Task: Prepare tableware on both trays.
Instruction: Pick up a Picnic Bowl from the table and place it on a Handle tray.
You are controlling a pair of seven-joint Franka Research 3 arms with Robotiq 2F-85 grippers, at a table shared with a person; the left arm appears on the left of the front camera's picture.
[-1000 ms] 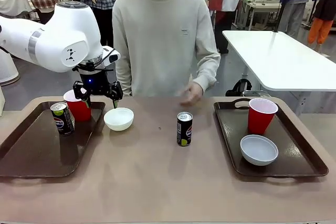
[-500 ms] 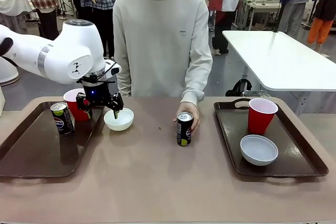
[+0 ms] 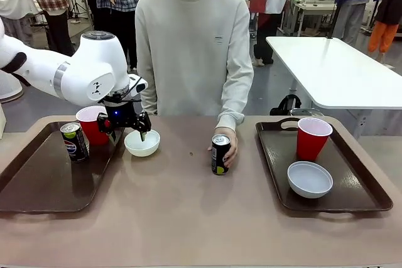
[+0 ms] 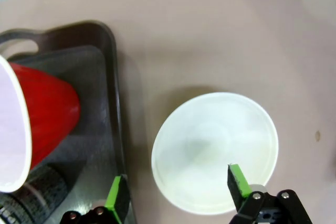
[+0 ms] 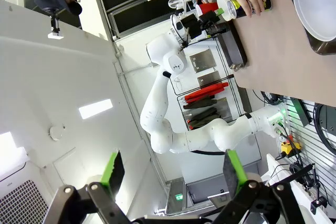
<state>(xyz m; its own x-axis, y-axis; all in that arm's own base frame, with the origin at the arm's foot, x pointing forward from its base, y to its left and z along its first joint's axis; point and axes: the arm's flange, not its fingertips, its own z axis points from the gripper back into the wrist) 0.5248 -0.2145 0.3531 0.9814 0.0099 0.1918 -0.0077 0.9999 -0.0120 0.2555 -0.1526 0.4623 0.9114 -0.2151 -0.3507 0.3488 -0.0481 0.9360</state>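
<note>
Bowl (image 4: 210,140) partly btwn left fingers (image 4: 237,179), one inside rim; contact unclear.

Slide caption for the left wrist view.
Green-padded fingers straddle the white bowl's near rim, beside a tray holding a red cup.

Bright, even overhead light covers the table (image 3: 188,218), so shadows there are soft and short. The left wrist view is slightly soft, with a faint shadow ringing the white bowl (image 4: 215,150). The right wrist view bends at its edges, and a ceiling lamp (image 5: 94,108) glares white.
</note>
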